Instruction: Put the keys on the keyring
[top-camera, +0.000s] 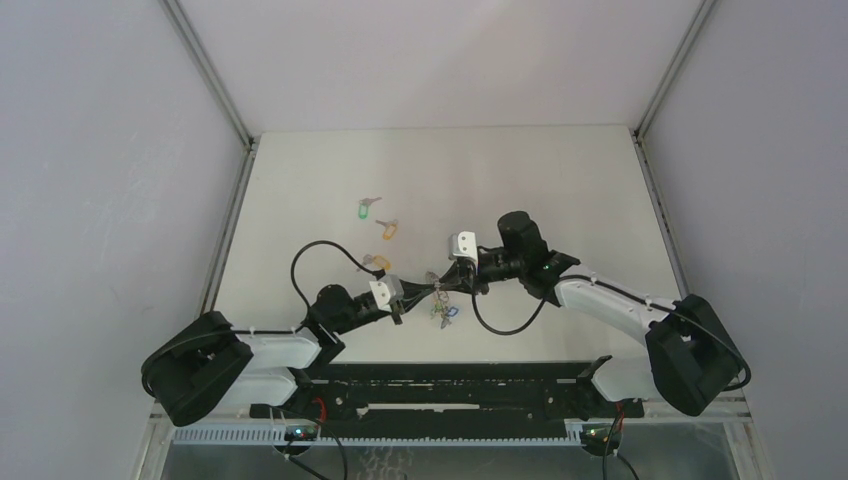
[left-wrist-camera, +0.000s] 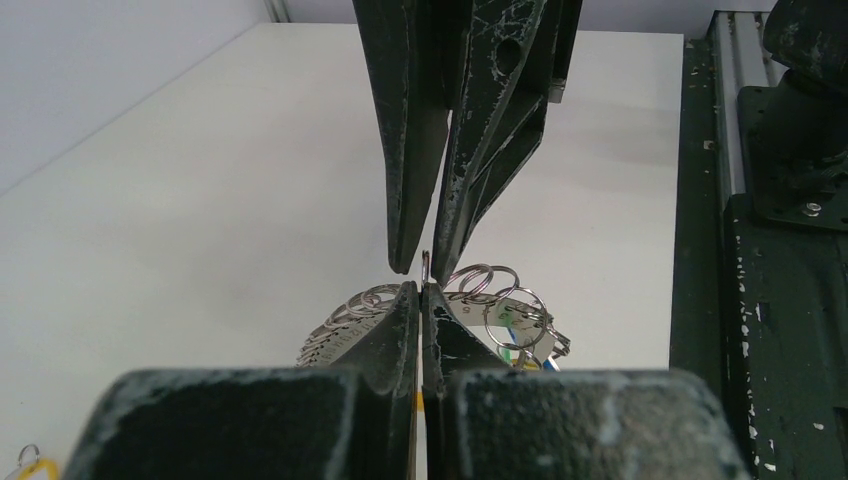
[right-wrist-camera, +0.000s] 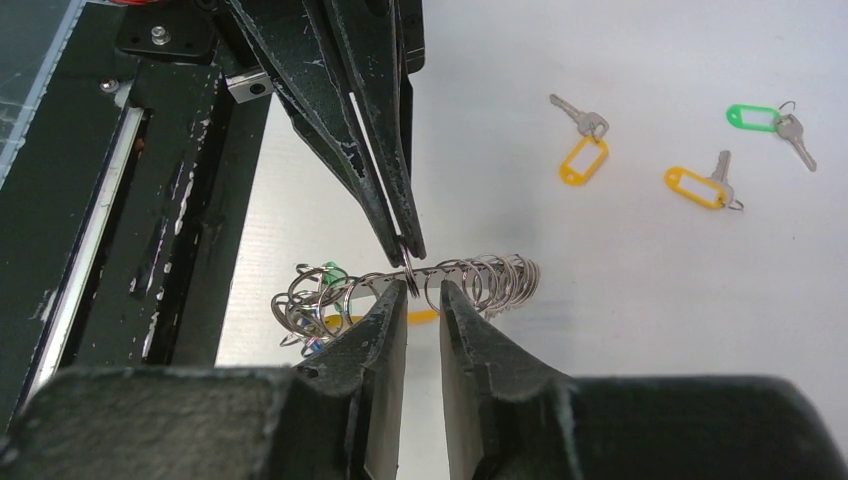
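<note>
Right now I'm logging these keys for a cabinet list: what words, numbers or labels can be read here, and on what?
No readable text in any view.
On the green key tag: nothing visible, looks blank.
On the two orange key tags: likewise blank.
On the keyring: no marking legible; its own tags are mostly hidden.

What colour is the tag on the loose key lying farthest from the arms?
Green: the oval plastic tag shows best in the right wrist view.
</note>
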